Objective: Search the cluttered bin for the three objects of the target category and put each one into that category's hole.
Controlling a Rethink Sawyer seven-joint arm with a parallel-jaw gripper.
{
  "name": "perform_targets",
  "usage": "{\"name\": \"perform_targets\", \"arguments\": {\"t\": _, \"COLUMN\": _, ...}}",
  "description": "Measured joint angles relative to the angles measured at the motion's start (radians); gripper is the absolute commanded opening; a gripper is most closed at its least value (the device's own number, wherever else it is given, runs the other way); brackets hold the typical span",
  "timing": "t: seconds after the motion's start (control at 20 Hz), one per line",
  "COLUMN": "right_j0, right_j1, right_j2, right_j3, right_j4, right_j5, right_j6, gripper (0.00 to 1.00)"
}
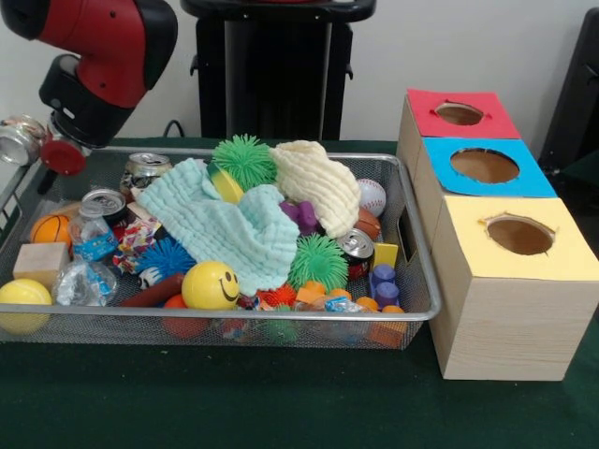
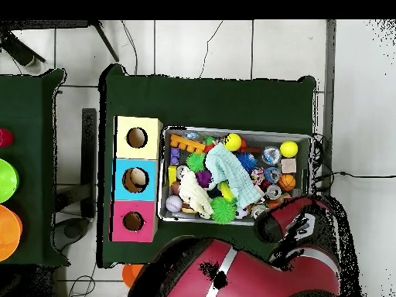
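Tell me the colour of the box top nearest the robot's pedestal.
Red box top, clearest in the front view.

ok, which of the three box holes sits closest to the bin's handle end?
The hole in the blue-topped box, the middle one; the red and yellow ones flank it.

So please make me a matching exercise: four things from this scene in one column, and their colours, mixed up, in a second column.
Things:
1. smiley ball
2. big cloth
3. nearest box top
4. farthest box top

Colours:
A. red
B. yellow with a face
C. pale yellow
D. light mint green

Pairs: 1-B, 2-D, 3-C, 4-A
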Motion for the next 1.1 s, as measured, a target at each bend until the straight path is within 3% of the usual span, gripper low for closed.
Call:
{"name": "perform_targets", "arguments": {"t": 0.5, "right_j0": -0.020, "right_j1": -0.019, "right_j2": 0.008, "right_j3": 0.014, "right_j4": 0.016, "right_j5": -0.017, "right_j6": 0.000, "gripper": 0.00}}
{"name": "perform_targets", "arguments": {"t": 0.7, "right_j0": -0.138, "right_j1": -0.097, "right_j2": 0.099, "right_j3": 0.068, "right_j4": 0.045, "right_j5": -0.046, "right_j6": 0.000, "gripper": 0.00}}
{"name": "perform_targets", "arguments": {"t": 1.1, "right_j0": -0.315, "right_j1": -0.188, "right_j2": 0.252, "right_j3": 0.144, "right_j4": 0.079, "right_j5": -0.056, "right_j6": 0.000, "gripper": 0.00}}
